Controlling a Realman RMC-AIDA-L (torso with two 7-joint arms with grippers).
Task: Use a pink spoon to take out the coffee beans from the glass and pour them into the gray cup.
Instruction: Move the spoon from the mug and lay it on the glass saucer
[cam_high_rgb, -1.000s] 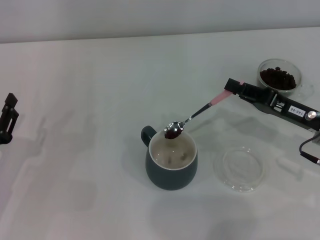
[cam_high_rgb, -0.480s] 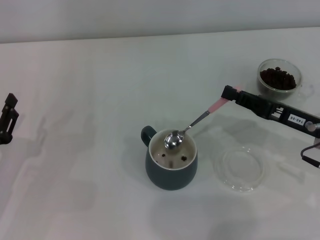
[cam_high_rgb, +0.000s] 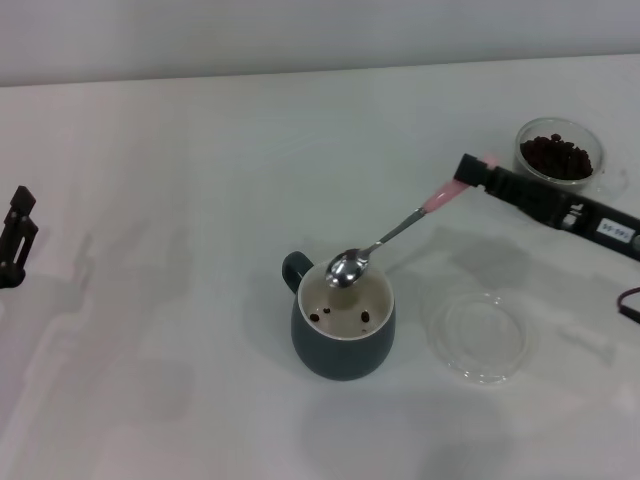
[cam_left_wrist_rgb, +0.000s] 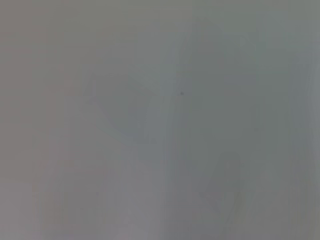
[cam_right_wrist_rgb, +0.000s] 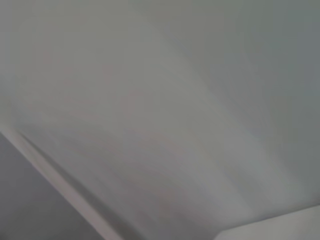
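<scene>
Hanging just over the rim of the gray cup (cam_high_rgb: 343, 325), the pink spoon (cam_high_rgb: 385, 242) has its shiny bowl above the cup's far edge and looks empty, with no beans visible in it. A few coffee beans (cam_high_rgb: 338, 316) lie on the cream bottom inside the cup. The spoon slants up and away to the robot's right, where the right hand (cam_high_rgb: 478, 172) is clamped on its pink handle end.

Judging from this, the pouring step is at its close: one spoonful appears to have been tipped out, and the spoon is ready to be put down. The glass (cam_high_rgb: 560, 153) stands well apart, behind and to the right of the cup near the surface's (cam_high_rgb: 200, 200) far right side, and it holds a dark heap of beans. The next move calls for carrying the spoon clear of the cup's rim, swinging it off to the right, and setting it down.

A flat clear dish (cam_high_rgb: 478, 336) lies just right of the cup, under the likely path. The left hand (cam_high_rgb: 15, 238) is parked at the far left edge; whether it is apart or together cannot be told. Both wrist views show only blank gray.
</scene>
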